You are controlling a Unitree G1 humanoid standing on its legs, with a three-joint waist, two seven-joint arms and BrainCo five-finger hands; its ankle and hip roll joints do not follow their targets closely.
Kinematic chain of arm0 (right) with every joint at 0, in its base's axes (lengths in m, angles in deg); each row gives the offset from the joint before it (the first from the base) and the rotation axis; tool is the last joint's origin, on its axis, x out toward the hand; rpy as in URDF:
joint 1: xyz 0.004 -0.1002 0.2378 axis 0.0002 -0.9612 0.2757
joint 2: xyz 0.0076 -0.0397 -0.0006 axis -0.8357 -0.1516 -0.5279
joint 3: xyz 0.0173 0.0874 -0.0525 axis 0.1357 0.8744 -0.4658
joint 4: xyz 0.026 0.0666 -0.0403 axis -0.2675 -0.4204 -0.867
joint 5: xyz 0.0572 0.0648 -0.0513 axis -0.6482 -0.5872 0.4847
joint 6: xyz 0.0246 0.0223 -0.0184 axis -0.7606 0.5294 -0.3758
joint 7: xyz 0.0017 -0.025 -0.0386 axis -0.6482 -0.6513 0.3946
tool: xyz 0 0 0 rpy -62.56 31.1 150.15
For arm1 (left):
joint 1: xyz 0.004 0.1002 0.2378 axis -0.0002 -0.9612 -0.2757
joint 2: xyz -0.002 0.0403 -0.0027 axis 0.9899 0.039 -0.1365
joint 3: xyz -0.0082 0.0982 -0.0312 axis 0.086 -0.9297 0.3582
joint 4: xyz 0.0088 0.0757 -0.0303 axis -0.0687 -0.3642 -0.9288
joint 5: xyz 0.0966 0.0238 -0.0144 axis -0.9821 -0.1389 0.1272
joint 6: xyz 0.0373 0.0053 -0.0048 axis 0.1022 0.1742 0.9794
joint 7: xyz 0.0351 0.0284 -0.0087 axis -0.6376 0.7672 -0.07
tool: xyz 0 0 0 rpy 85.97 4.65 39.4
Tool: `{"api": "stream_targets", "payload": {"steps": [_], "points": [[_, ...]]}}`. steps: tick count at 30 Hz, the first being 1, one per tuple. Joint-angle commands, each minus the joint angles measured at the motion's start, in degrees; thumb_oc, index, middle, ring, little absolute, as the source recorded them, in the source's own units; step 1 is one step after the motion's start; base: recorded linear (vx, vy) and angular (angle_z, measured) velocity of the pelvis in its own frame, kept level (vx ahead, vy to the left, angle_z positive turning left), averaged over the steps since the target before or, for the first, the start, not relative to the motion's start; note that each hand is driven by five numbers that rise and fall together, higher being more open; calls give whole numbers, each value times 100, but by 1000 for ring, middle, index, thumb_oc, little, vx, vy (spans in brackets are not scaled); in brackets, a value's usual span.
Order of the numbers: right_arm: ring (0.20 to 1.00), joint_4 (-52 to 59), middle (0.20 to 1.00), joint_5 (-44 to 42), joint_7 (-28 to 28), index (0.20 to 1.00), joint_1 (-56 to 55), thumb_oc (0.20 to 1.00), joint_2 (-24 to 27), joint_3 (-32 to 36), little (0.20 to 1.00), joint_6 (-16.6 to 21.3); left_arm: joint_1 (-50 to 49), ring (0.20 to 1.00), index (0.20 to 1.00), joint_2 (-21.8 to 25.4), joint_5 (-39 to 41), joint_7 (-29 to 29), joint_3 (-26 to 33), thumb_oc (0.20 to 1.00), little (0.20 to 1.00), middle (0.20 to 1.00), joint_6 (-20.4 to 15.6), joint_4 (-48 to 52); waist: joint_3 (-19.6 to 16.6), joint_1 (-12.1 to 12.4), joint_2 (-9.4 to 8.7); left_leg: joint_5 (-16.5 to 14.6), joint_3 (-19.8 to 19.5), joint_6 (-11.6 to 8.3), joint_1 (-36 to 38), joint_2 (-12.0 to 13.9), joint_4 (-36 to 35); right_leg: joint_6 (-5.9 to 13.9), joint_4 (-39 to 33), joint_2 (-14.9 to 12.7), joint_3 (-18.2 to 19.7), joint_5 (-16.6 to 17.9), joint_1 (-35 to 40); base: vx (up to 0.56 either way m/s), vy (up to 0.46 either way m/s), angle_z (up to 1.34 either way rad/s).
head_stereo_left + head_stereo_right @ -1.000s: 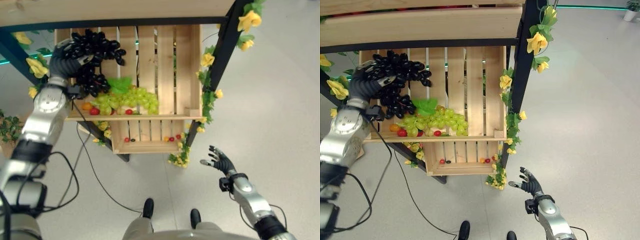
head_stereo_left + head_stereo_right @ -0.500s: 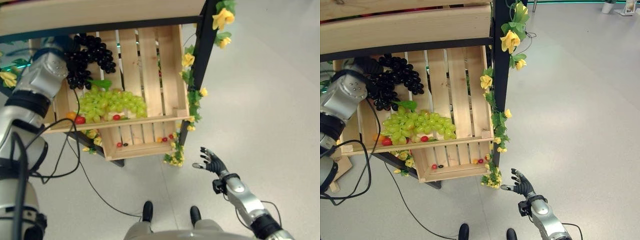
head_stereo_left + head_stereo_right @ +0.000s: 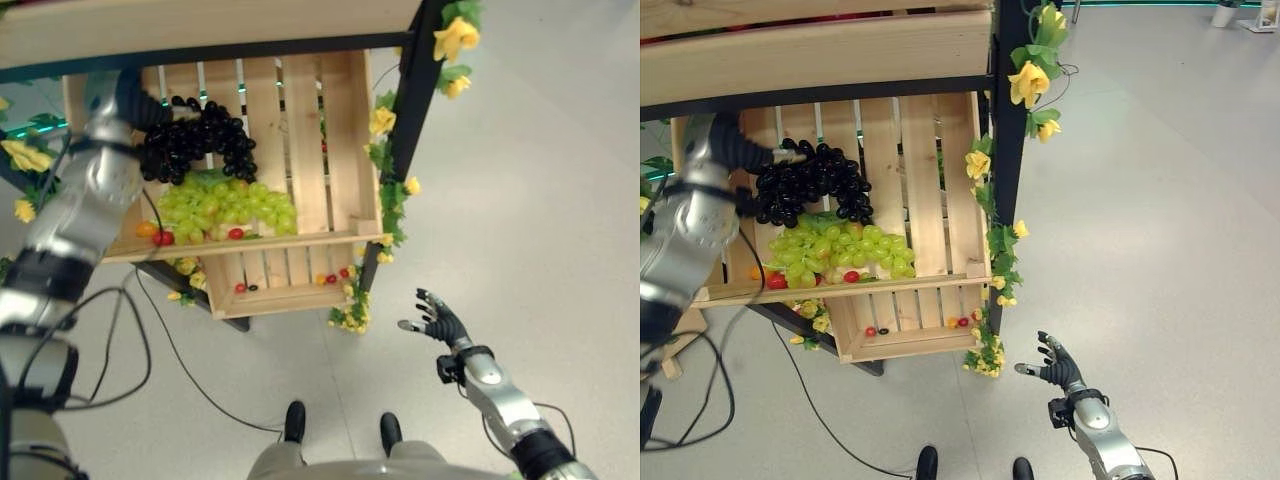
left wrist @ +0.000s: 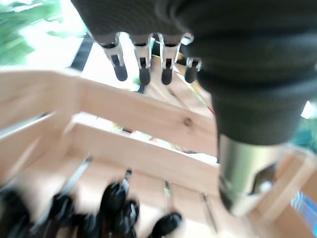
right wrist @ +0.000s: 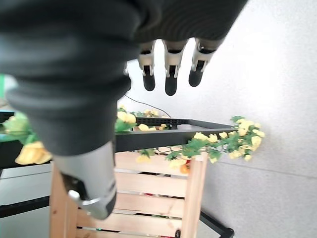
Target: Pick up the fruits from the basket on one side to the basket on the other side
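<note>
Left robot hand fingers straight, above black grapes in the wooden crate. Right robot hand spread, empty, over floor.

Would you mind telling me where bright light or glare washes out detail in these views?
Left wrist view: strong light behind the crate bleaches the background past the left hand. Right eye view: a green light strip glows on the floor.

Silver-grey arms, dark ribbed wrist covers, dark-tipped silver fingers.
</note>
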Motion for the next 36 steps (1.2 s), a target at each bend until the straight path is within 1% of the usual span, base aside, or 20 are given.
{"api": "stream_targets", "payload": {"steps": [1, 2, 4, 6, 7, 8, 11, 12, 13, 15, 16, 18, 21, 27, 28, 31, 33, 34, 35, 36], "points": [[1000, 167, 1000, 86, 23, 1000, 11, 1000, 103, 198, 1000, 101, 76, 1000, 1000, -128, 1796, 391, 173, 1000, 1000, 1000, -694, 67, -231, 115, -110, -632, 83, -361, -338, 280, 605, 320, 491, -282, -371, -1117, 182, -5, 12, 4], [1000, 113, 1000, 104, -4, 1000, -15, 1000, 26, 238, 1000, 90, -356, 1000, 1000, -653, 2294, 542, 364, 1000, 1000, 1000, -808, 520, -221, 143, -150, -642, 54, -355, -354, 274, 623, 300, 472, -283, -368, -1121, 190, -5, 10, 7], [1000, 137, 1000, 89, 6, 1000, -51, 1000, -18, 312, 1000, 67, -942, 1000, 1000, -1248, 2912, 903, 490, 1000, 1000, 1000, -789, 1156, -215, 157, -178, -660, 35, -342, -360, 266, 637, 283, 456, -284, -373, -1120, 188, -5, 16, 8], [1000, 133, 1000, 94, 17, 1000, -82, 1000, -15, 349, 1000, 53, -1200, 1000, 1000, -1469, 2996, 1069, 536, 1000, 1000, 1000, -725, 1491, -232, 167, -185, -675, 27, -334, -368, 266, 651, 274, 457, -287, -369, -1125, 190, 3, 20, 5], [1000, 166, 1000, 50, 57, 1000, -89, 1000, -69, 430, 1000, 29, -1536, 1000, 1000, -1820, 3399, 1431, 515, 1000, 1000, 1000, -632, 1989, -236, 180, -212, -687, 22, -318, -372, 261, 657, 264, 443, -295, -365, -1118, 193, 0, 0, 0], [1000, 171, 1000, 50, 59, 1000, -99, 1000, -62, 429, 1000, 27, -1560, 1000, 1000, -1828, 3404, 1435, 526, 1000, 1000, 1000, -619, 2012, -244, 179, -206, -690, 23, -317, -371, 261, 658, 264, 443, -295, -364, -1118, 194, 9, 45, 1], [1000, 233, 1000, 33, 103, 1000, -127, 1000, -102, 501, 1000, 30, -1938, 1000, 1000, -2244, 3607, 1856, 399, 1000, 1000, 1000, -473, 2792, -250, 198, -261, -738, 25, -277, -373, 233, 688, 258, 423, -326, -357, -1103, 212, 3, 23, 0], [1000, 244, 1000, 32, 110, 1000, -131, 1000, -111, 510, 1000, 36, -2021, 1000, 1000, -2394, 3696, 1973, 269, 1000, 1000, 1000, -401, 2976, -247, 194, -278, -751, 36, -262, -373, 224, 692, 259, 417, -335, -357, -1095, 214, -6, 76, -1], [1000, 242, 1000, -2, 116, 1000, -101, 1000, -126, 520, 1000, 48, -2114, 1000, 1000, -2616, 3852, 2306, -111, 1000, 1000, 1000, -239, 3371, -248, 182, -308, -783, 61, -224, -376, 198, 721, 266, 410, -364, -323, -1072, 200, -7, 63, -1], [1000, 275, 1000, -22, 118, 1000, -115, 1000, -142, 543, 1000, 57, -2148, 1000, 1000, -2723, 3954, 2389, -247, 1000, 1000, 1000, -170, 3473, -255, 185, -319, -805, 80, -205, -376, 188, 741, 272, 410, -379, -307, -1062, 194, -5, 63, -1], [1000, 321, 1000, -58, 91, 1000, -105, 1000, -149, 594, 1000, 86, -2128, 1000, 1000, -2776, 3920, 2551, -630, 1000, 1000, 1000, -45, 3699, -260, 130, -347, -838, 127, -174, -379, 165, 771, 293, 406, -412, -285, -1028, 169, -5, 65, -2], [1000, 384, 1000, -78, 82, 1000, -124, 1000, -159, 639, 1000, 93, -2119, 1000, 1000, -2753, 3914, 2641, -709, 1000, 1000, 1000, 29, 3774, -270, 116, -360, -860, 161, -157, -378, 163, 778, 305, 404, -430, -261, -1015, 158, -3, 80, -5], [1000, 548, 1000, -88, -53, 1000, -195, 1000, -175, 771, 1000, 156, -1877, 1000, 1000, -2841, 3763, 2570, -1216, 1000, 1000, 1000, 143, 3608, -296, -33, -407, -933, 302, -74, -367, 158, 818, 373, 435, -515, -139, -927, 40, -9, 105, -17], [1000, 759, 1000, -192, -225, 1000, -437, 1000, -263, 1060, 1000, 208, -1558, 1000, 1000, -2795, 3690, 2570, -1502, 1000, 1000, 1000, 214, 3559, -326, -250, -446, -990, 575, 31, -371, 158, 826, 498, 496, -641, 102, -788, -209, -27, 109, -27], [1000, 903, 1000, -200, -261, 1000, -560, 1000, -304, 1167, 1000, 231, -1410, 1000, 1000, -2802, 3634, 2532, -1639, 1000, 1000, 1000, 240, 3433, -321, -413, -454, -995, 692, 75, -375, 179, 815, 533, 516, -670, 230, -722, -322, -38, 74, -31], [1000, 1021, 1000, -166, -299, 1000, -610, 1000, -349, 1263, 1000, 252, -1293, 1000, 1000, -2779, 3524, 2465, -1670, 1000, 1000, 1000, 182, 3279, -249, -477, -455, -1084, 924, 125, -402, 232, 970, 635, 680, -750, 276, -623, -577, -107, 97, -48], [1000, 1036, 1000, -88, -345, 1000, -517, 1000, -388, 1265, 1000, 294, -1292, 1000, 1000, -2739, 3437, 2372, -1563, 1000, 1000, 1000, 120, 3119, -87, -400, -376, -1178, 1376, 108, -460, 530, 1176, 714, 983, -950, -514, -495, -851, -242, 40, -168], [1000, 1183, 1000, 66, -411, 1000, -455, 1000, -371, 1266, 1000, 356, -1398, 1000, 1000, -2744, 3341, 2271, -1394, 1000, 1000, 1000, 107, 2975, 8, -243, -304, -1264, 1917, 67, -348, 744, 1302, 621, 1202, -1261, -1743, -482, -832, -206, 89, -205], [1000, 1190, 1000, 68, -412, 1000, -454, 1000, -372, 1267, 1000, 352, -1393, 1000, 1000, -2745, 3340, 2272, -1393, 1000, 1000, 1000, 106, 2972, 7, -249, -310, -1238, 1915, 74, -360, 731, 1293, 620, 1192, -1271, -1747, -460, -840, -213, 120, -248], [1000, 1232, 1000, 108, -447, 1000, -365, 1000, -346, 1248, 1000, 378, -1501, 1000, 1000, -2746, 3202, 2206, -1217, 1000, 1000, 1000, 132, 2851, 21, -139, -307, -1300, 2411, 114, -270, 878, 1488, 541, 1474, -1560, -2616, -433, -766, -98, 57, -182]]}}
